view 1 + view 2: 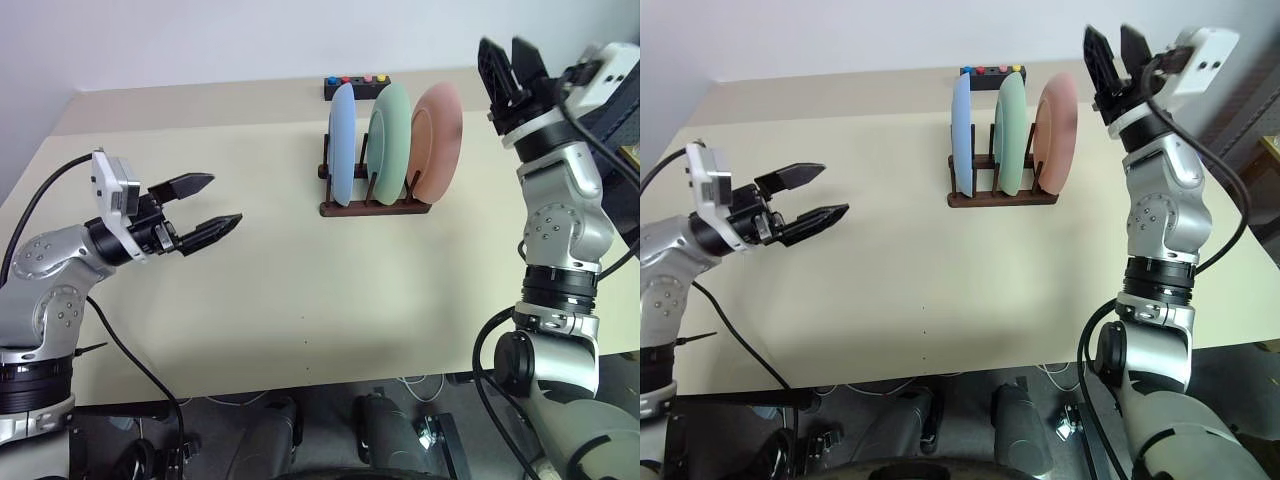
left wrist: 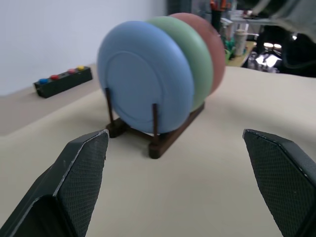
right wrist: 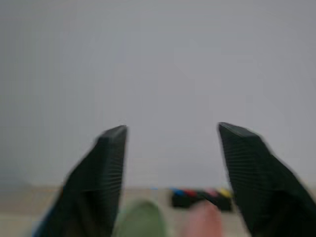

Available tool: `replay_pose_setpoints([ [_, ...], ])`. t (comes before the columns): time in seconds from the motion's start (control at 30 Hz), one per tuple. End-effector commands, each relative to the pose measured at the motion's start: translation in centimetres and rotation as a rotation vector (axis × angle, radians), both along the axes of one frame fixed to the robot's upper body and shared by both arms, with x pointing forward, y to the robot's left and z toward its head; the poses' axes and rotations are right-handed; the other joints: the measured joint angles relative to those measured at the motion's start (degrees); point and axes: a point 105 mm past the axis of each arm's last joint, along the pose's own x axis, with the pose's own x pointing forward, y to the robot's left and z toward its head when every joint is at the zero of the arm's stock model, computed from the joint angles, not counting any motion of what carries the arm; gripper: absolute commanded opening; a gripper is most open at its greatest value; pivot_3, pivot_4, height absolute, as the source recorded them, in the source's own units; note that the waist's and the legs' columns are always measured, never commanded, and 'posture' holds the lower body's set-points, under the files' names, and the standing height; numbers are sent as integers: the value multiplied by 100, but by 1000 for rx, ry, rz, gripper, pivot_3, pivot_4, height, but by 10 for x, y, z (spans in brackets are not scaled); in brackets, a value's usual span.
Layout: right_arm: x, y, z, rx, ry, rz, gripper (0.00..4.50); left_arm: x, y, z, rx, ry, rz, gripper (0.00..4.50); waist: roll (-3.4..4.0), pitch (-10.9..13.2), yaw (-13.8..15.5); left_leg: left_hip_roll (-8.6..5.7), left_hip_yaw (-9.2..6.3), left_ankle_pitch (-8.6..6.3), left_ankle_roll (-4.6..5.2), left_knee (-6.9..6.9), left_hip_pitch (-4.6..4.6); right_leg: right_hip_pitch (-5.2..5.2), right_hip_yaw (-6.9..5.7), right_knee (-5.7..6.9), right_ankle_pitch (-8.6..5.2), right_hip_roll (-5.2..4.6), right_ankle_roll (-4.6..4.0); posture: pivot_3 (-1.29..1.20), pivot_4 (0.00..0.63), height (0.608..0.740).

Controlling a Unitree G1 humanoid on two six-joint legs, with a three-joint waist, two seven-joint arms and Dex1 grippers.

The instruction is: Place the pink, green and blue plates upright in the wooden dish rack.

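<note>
Plates (image 1: pixel 397 140) upright in rack (image 1: pixel 375 206), overlapping; L claw (image 1: pixel 206 207) & R claw (image 1: pixel 509 66) wide, empty.

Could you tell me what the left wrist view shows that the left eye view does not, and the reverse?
Left wrist view: the cluttered room behind the table, past the salmon pink round plate.

Left eye view: the right gripper, open and raised beside the rack, and the table's near edge.

Both: the open left gripper, the light blue round plate, the mint green round plate, the dark brown wooden pegged dish rack and the small black button box.
</note>
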Motion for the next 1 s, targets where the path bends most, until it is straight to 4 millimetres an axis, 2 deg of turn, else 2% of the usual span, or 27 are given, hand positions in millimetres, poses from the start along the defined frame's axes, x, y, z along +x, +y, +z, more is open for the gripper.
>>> replay_pose_setpoints([
  [0.03, -34, 27, 20, -66, -103, 241, 4457, -1, 1, 8, -16, -14, -5, 4500, 0, 0, -1, 0, 0, 0, 1, 0, 0, 0, 0, 0, 0, 0, 0, 0, 150, 740],
  [0.13, -55, 54, -6, -231, -25, 455, 4457, -2, 2, 5, 8, -14, -11, 4500, -1, 0, 19, 0, -5, -4, 7, 0, 0, 1, -2, -1, 0, -1, 0, 0, 150, 740],
  [0.23, -82, 73, -50, -457, 127, 680, 4457, -6, 9, 0, 79, -50, -3, 4500, 0, 0, 22, 0, -6, -21, 36, 6, 0, 8, -4, -6, 0, -3, 0, 0, 150, 740],
  [0.3, -103, 78, -81, -620, 222, 804, 4457, -5, 17, -6, 157, -85, 32, 4500, 0, 0, 36, 0, -6, -22, 37, 6, 0, 8, -4, -8, 0, -4, 0, 0, 150, 740],
  [0.37, -115, 79, -100, -697, 294, 886, 4457, -10, 20, -14, 191, -69, 20, 4500, 0, 0, 32, 0, -6, -23, 39, 6, 0, 9, -4, -10, -1, -5, -1, 0, 150, 740],
  [0.47, -109, 83, -100, -707, 243, 862, 4457, -23, 21, -26, 243, -46, -6, 4500, 1, 0, -11, 1, 2, -25, 42, 6, 4, 10, 1, -9, -1, -6, -1, 0, 150, 740],
  [0.6, -107, 83, -103, -707, 223, 877, 4457, -54, 7, -34, 186, 24, -150, 4500, 0, 0, 29, 5, -1, -27, 44, 4, 1, 9, 3, -13, -1, -7, -1, 0, 150, 740],
  [0.67, -106, 83, -107, -713, 224, 865, 4457, -64, 2, -42, 229, 61, -180, 4500, -2, 1, 62, 4, -3, -28, 46, 6, 0, 14, -1, -21, -1, -11, -1, 0, 150, 740],
  [1.0, -106, 87, -110, -725, 222, 839, 4457, -54, -8, -44, 198, 26, -158, 4500, -1, 1, 166, 2, -3, -29, 47, 11, 3, 21, -5, -23, 2, -12, -4, 0, 150, 740],
])
